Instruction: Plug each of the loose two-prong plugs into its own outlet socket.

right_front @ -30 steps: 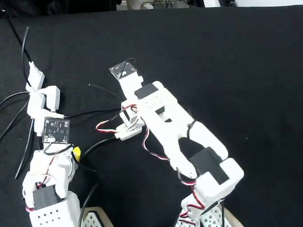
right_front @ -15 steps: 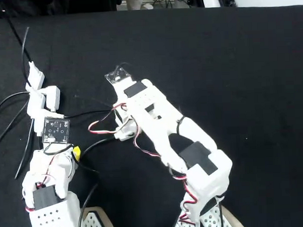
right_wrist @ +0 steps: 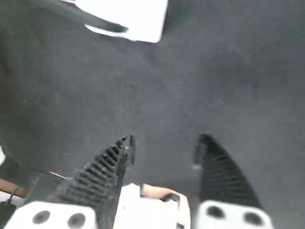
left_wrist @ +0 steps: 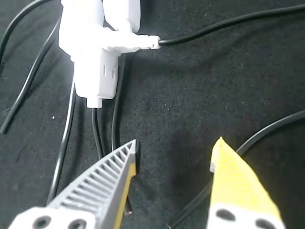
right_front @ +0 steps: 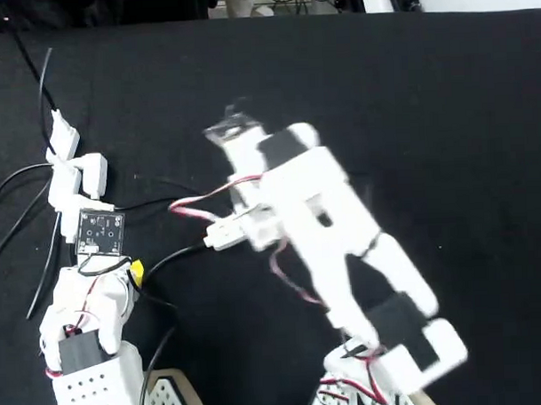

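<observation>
A white outlet block (left_wrist: 95, 52) with a white plug and a black cable in its side lies on the black cloth, ahead of my left gripper (left_wrist: 176, 143). That gripper is open, with a black cable on the cloth between its grey and yellow fingers. In the high view the same white outlet pieces (right_front: 72, 169) sit at the far left, just beyond the left arm (right_front: 87, 298). A white plug (right_front: 227, 232) on a black cable lies by the right arm. My right gripper (right_wrist: 166, 140) is open over bare cloth, and its blurred tip (right_front: 232, 128) points almost straight down.
Several black cables (right_front: 22, 211) trail from the outlet pieces across the left of the table. A blurred white piece (right_wrist: 128, 16) lies beyond the right gripper. The black cloth (right_front: 445, 116) stretches open to the right and far side.
The right arm has swung: its elbow and base links moved to the right and its gripper tip shifted slightly right. The left arm and the outlet pieces have not moved.
</observation>
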Motion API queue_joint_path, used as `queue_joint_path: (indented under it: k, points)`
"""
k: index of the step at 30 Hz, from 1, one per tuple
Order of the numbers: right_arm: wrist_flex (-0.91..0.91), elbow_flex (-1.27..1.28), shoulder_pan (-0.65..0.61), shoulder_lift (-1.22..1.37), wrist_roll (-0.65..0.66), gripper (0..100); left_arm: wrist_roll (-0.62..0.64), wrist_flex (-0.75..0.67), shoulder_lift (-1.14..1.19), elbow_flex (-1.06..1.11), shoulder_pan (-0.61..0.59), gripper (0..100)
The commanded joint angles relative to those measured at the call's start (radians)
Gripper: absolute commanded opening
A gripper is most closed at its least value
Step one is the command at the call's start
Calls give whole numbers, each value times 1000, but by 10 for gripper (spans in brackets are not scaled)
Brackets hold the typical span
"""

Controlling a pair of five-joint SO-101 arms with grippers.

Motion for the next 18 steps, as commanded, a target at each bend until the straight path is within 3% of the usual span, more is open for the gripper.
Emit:
queue_joint_path:
  k: [1, 5, 8, 12, 18]
  points:
    - [-3, 54, 207, -133, 61, 54, -5, -11, -6, -16, 56, 257]
    - [-132, 159, 462, -237, 61, 47, -5, -23, -6, -48, 197, 258]
    - [-292, 275, 569, -282, 68, 48, 17, -89, -6, -61, 344, 252]
    - [-440, 423, 591, -288, 72, 49, 78, -204, -5, -81, 503, 261]
    - [-462, 453, 626, -288, 141, 49, 44, -275, 25, -10, 696, 322]
